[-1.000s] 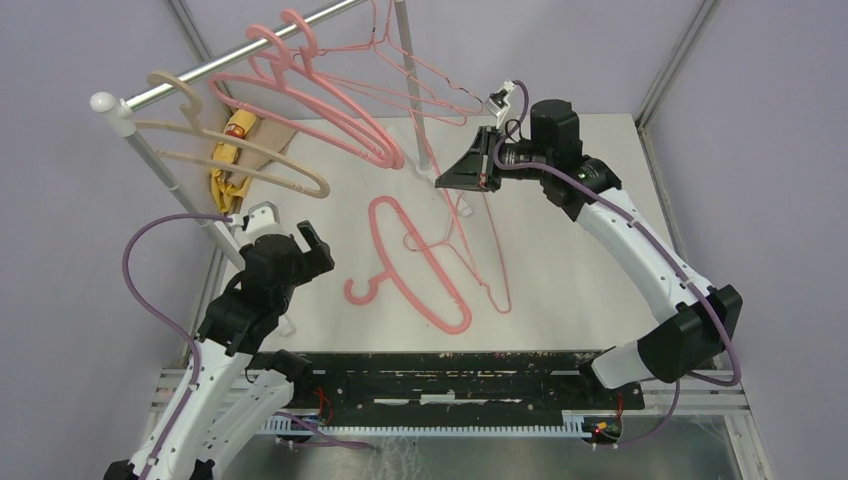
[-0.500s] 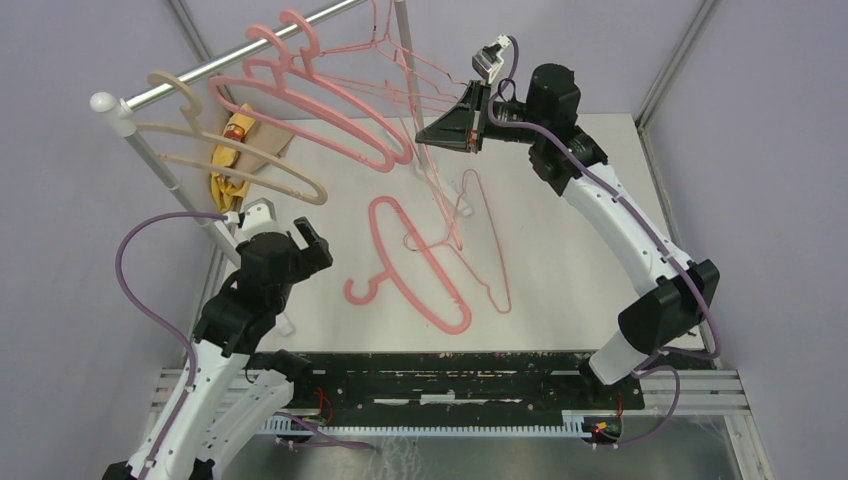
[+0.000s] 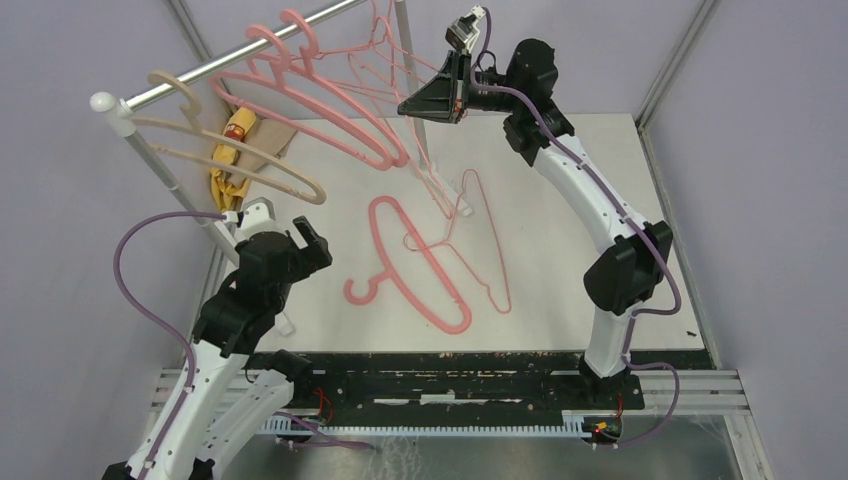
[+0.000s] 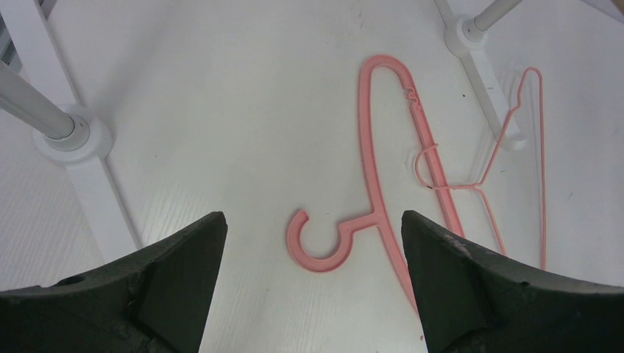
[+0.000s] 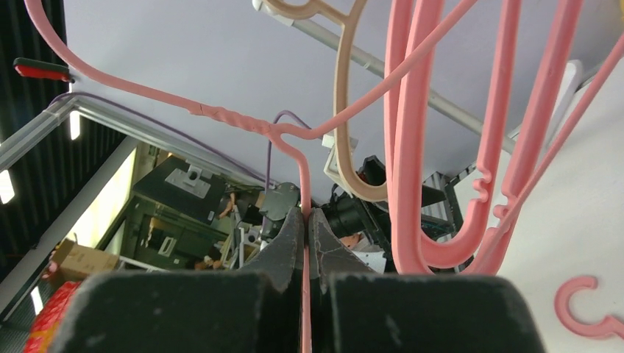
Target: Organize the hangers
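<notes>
Right pincer (image 5: 305,219) clamps a wire hanger (image 5: 221,116) near the rail (image 3: 215,64). Left pincer (image 4: 313,220) gapes wide. A plastic hanger (image 4: 367,147) and a thin hanger (image 4: 543,184) wait on the desk (image 3: 570,200).

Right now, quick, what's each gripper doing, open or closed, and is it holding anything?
Left gripper: open, holding nothing.
Right gripper: closed on a thin pink wire hanger.

Three thick pink hangers (image 4: 366,132); one beige (image 5: 342,95); at least two wire (image 5: 302,184).

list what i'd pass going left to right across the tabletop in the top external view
left end effector → thick pink hanger → thin pink wire hanger → right arm elbow
</notes>
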Tool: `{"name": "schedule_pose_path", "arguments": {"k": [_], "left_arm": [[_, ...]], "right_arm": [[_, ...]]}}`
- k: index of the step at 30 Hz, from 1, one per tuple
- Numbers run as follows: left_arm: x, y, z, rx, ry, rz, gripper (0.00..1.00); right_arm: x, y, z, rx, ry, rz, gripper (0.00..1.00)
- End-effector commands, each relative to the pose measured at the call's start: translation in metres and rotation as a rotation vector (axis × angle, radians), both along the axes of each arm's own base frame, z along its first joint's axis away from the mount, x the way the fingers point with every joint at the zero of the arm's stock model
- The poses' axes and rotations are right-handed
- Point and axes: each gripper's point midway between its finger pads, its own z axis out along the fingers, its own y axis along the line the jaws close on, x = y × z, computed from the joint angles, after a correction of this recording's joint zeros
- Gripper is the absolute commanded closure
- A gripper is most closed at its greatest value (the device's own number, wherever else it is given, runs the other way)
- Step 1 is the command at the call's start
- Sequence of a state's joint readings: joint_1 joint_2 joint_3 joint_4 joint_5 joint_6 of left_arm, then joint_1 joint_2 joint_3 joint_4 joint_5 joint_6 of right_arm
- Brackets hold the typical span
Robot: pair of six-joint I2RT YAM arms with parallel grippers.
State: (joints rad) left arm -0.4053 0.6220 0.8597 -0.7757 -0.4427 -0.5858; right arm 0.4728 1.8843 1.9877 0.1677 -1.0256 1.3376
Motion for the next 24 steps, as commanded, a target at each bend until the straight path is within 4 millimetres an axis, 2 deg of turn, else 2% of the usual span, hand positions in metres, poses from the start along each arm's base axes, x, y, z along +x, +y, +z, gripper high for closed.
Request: {"name": "schedule_pose_path", "arguments": {"k": [1,9,14,17,20,24], "left_arm": [[0.002,0.002,0.017,-0.020,-0.045,0.021,0.05],[0.004,0.002,0.014,-0.017,-0.034,0.023,0.05],[0.003,0.001,0.012,-0.024,-0.033,0.025,0.05],[0.002,0.002,0.011,-0.024,-0.034,0.025,0.05],[0.001,0.003,0.012,-0.026,-0.039,0.032,0.05],[0.002,0.003,0.014,-0.027,-0.041,0.032,0.05]], "right_arm": [[-0.031,-0.011,0.036,0.067,-0.134,0.101,0.99],[-0.053,-0.020,0.028,0.037,-0.147,0.129,0.99],[-0.063,-0.025,0.033,0.036,-0.191,0.147,0.99],[-0.067,-0.027,0.044,0.053,-0.225,0.160,0.99],[-0.066,-0.026,0.053,0.067,-0.253,0.161,0.99],[-0.051,-0.018,0.057,0.083,-0.258,0.170,0.99]]}}
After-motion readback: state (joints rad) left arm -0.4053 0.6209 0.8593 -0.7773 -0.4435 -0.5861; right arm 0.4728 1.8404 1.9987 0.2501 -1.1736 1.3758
